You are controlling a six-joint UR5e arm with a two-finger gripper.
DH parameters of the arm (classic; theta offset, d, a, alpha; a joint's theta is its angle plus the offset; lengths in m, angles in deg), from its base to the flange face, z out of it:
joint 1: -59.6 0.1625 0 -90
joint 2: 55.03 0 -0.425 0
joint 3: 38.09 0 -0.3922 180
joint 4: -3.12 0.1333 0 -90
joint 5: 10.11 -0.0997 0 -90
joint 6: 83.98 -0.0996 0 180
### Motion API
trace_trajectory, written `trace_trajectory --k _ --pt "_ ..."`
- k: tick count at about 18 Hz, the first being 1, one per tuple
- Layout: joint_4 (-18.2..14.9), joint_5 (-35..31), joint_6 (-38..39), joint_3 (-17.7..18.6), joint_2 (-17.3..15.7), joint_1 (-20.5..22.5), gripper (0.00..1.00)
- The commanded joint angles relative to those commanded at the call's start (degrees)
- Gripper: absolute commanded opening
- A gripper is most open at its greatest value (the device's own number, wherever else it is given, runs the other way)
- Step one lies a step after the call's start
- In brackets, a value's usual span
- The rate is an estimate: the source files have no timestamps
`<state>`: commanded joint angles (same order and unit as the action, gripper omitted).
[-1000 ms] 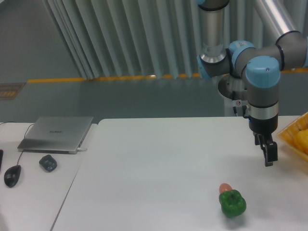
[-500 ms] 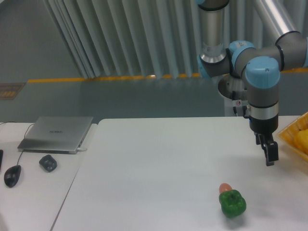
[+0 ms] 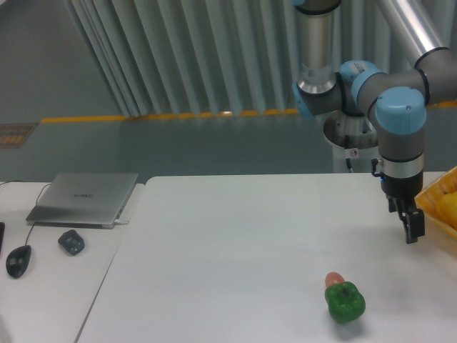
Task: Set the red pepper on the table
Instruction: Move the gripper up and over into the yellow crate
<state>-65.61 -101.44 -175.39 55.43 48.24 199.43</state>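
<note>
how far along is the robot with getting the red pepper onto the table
Nothing looks done: no red pepper is visible on the table, only a green pepper. The gripper hangs empty beside the basket at right. Picking and placing remain.

Left of the green pepper (image 3: 345,301) the tabletop (image 3: 228,243) lies open; an orange-pink ball (image 3: 333,279) touches its far side

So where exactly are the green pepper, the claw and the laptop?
green pepper (image 3: 345,302), fixed camera, middle of its body
claw (image 3: 413,227), fixed camera, between its fingertips
laptop (image 3: 84,197), fixed camera, middle of its closed lid
</note>
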Motion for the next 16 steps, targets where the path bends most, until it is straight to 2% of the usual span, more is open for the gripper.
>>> trace_trajectory --k 4,9,13,16 --pt "0.2 5.3 -0.2 0.5 -0.9 3.0 1.0" --pt "0.0 -3.9 -2.8 1.5 -1.8 3.0 1.0" --pt "-0.5 -4.3 -9.6 2.0 -1.9 5.7 1.0" --pt "-0.7 -4.3 -8.3 1.9 -2.0 7.1 1.0"
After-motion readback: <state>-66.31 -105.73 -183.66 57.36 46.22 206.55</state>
